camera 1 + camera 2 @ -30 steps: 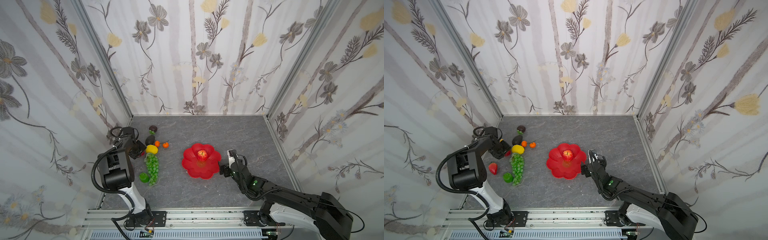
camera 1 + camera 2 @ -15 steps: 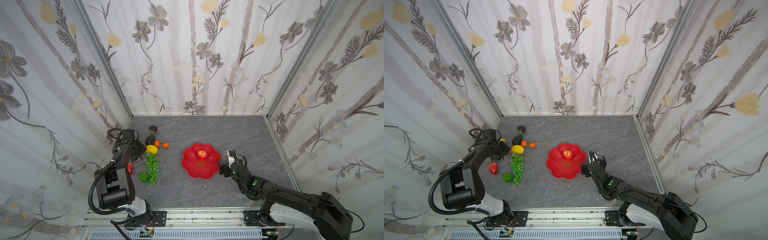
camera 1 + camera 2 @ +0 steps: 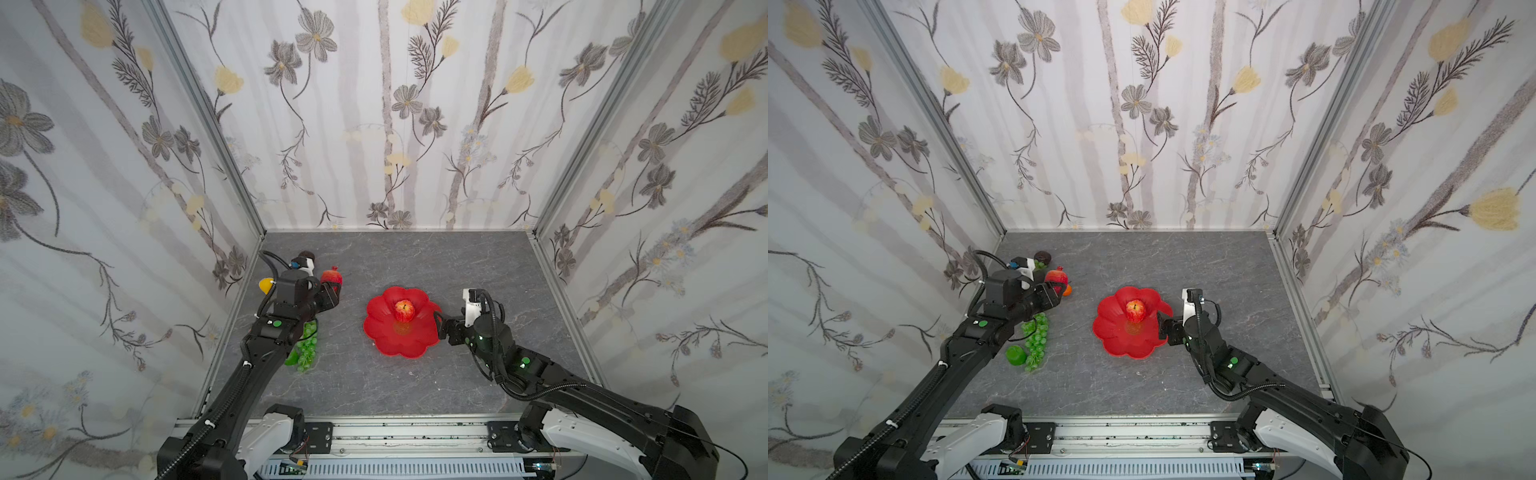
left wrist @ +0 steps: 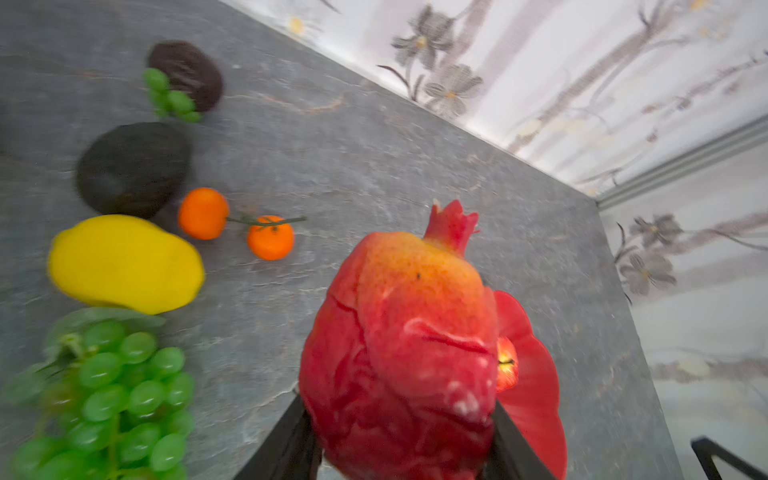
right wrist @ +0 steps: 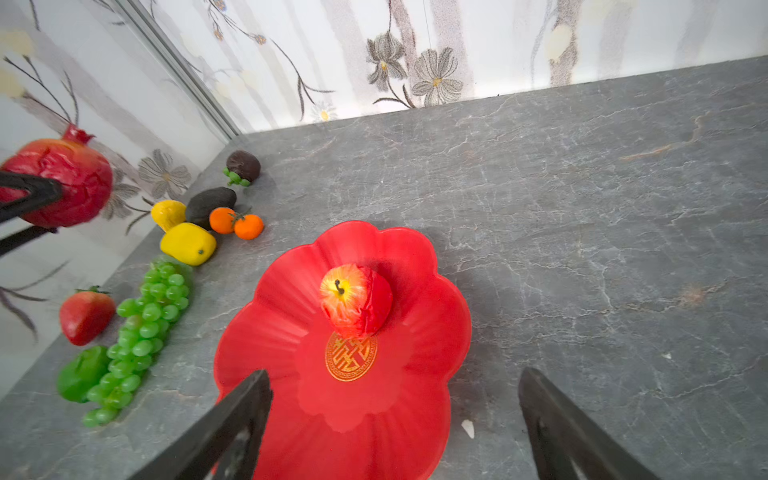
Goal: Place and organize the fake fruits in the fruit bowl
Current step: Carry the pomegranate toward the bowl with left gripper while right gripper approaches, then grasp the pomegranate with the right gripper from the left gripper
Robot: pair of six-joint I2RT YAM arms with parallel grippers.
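- Closest in, lower right in a top view: the right arm (image 3: 490, 332). The right jaws were spread wide with nothing in them, hanging right at the right-hand rim of the fruit bowl (image 3: 386, 340).
- That bowl, red and flower-shaped, sat on the grey desk (image 3: 415, 257) around mid-frame, a touch right of centre. It had one red-yellow apple (image 3: 404, 310) in it, just past the gold emblem (image 5: 351, 356) in the middle.
- Left of the bowl and well apart from it, a green lime (image 3: 1016, 355) lay right up against the near end of the grape bunch (image 3: 1036, 343). The right wrist view also showed a strawberry (image 5: 86, 316) just beside those grapes.
- The left arm (image 3: 274, 328) crossed over that pile and hid part of the grapes.
- A bit further back, the left jaws were clamped on a pomegranate (image 3: 1055, 277). It was up off the desk with its crown pointing away from the arm, left of the bowl and not over it.
- Around there, loose on the desk: two tangerines (image 4: 203, 213) joined by a stem, a yellow lemon (image 4: 124, 264) and a dark avocado (image 4: 133, 168).
- Farthest back, toward the back-left corner: a dark brown fruit (image 3: 1043, 257) with a green bit on it, and a small yellow fruit (image 3: 266, 284) by the left wall.
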